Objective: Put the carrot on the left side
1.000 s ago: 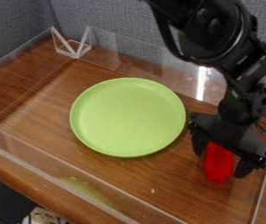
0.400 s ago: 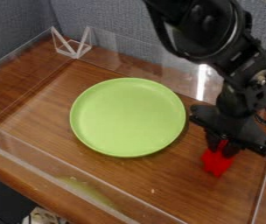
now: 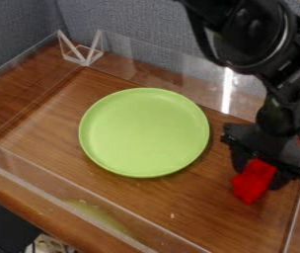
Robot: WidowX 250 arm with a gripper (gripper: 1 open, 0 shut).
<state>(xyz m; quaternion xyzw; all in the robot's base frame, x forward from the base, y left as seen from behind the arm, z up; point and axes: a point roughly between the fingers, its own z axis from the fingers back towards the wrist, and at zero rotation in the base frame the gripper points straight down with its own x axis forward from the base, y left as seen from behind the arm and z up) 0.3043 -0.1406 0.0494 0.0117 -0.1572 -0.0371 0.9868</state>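
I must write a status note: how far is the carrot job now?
Nothing looks done: the carrot is on the table right of the plate. In hand: the gripper is down on the carrot; a firm grip cannot be confirmed. Left: lift it and place it on the left side.

Wooden table (image 3: 35,109): green plate (image 3: 142,131), carrot (image 3: 255,181)

A: How much of the carrot (image 3: 255,184) shows?

B: Only its lower part. The top goes up under the gripper (image 3: 263,162), so its full length is hidden.

A: Are the jaws gripping it?

B: Cannot tell. The black gripper fingers show on either side of the carrot, but the contact is out of sight.

A: And the arm (image 3: 261,44)?

B: Cut off by the top and right edges.

A: The wooden table (image 3: 35,104)?

B: Its near right corner runs off the picture. The smear near the front edge is too blurred to name.
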